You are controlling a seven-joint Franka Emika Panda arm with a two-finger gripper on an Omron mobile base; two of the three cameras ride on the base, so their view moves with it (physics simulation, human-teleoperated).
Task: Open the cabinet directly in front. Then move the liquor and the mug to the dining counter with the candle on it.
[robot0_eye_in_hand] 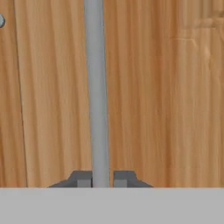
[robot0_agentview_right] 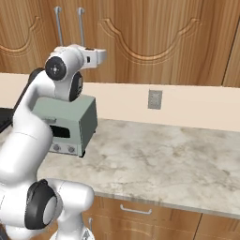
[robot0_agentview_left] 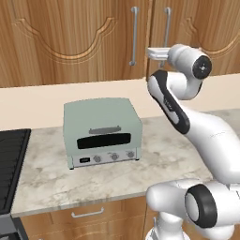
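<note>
The cabinet (robot0_agentview_left: 70, 37) has two brown wood doors, both closed, each with a long vertical silver handle. My gripper (robot0_eye_in_hand: 103, 179) is up at the right door's handle (robot0_agentview_left: 167, 28), low on the bar. In the hand view the bar (robot0_eye_in_hand: 97, 87) runs straight up between my two dark fingertips (robot0_eye_in_hand: 81, 179), which are not yet closed on it. From the right base view, the white hand (robot0_agentview_right: 93, 56) reaches toward the doors just right of the two handles (robot0_agentview_right: 81, 23). The liquor, the mug, the dining counter and the candle are out of view.
A pale green toaster oven (robot0_agentview_left: 102, 131) stands on the marble counter (robot0_agentview_left: 47, 173) below the cabinet, left of my arm. A black stove (robot0_agentview_left: 9, 159) lies at the far left. A wall outlet (robot0_agentview_right: 154, 99) sits above the open counter stretch (robot0_agentview_right: 164, 154) to the right.
</note>
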